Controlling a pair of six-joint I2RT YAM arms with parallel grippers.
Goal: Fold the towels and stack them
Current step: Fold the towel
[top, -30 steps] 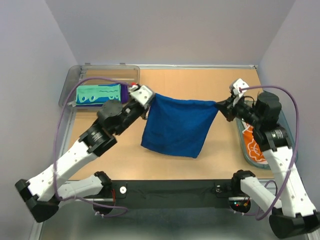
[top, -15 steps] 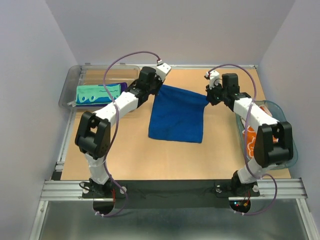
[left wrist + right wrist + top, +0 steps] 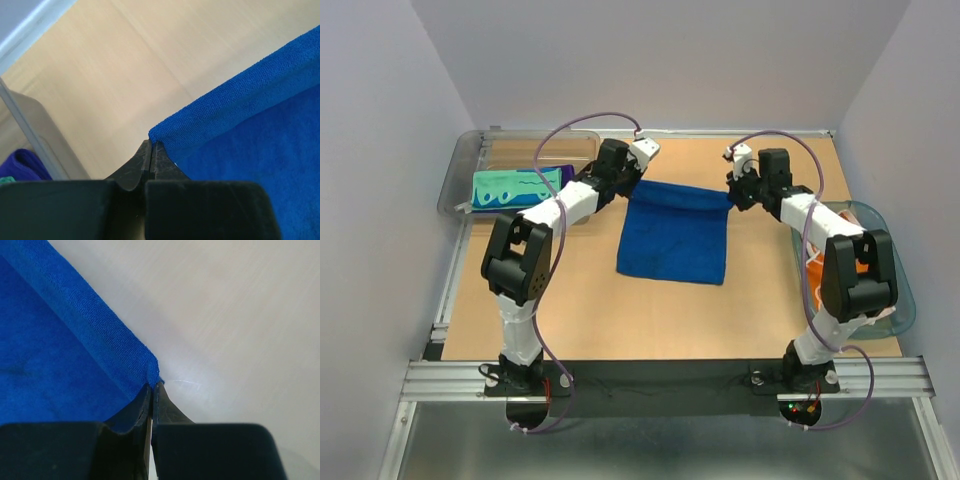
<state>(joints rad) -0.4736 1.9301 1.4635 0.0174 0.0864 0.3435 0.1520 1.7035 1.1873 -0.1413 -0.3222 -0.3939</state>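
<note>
So, the blue towel [image 3: 672, 235] sits mid-table [image 3: 570, 300] and I've got both of its far corners pinched. The left gripper [image 3: 633, 184] is clamped on the far-left corner and the right gripper [image 3: 732, 196] on the far-right one. In both wrist views the fingers are squeezed together with only the tip of the cloth between them. The far edge runs straight between the two grippers and looks doubled over, like a thick terry band. The rest lies flat on the wood: plain royal blue, roughly square, near edge a bit slanted. On the left, the green towel [image 3: 515, 187] lies folded in the bin [image 3: 470, 160], with the purple towel [image 3: 22, 165] peeking out beside it. The flower towel [image 3: 817, 270] is in the basket [image 3: 902, 290] on the right.
</note>
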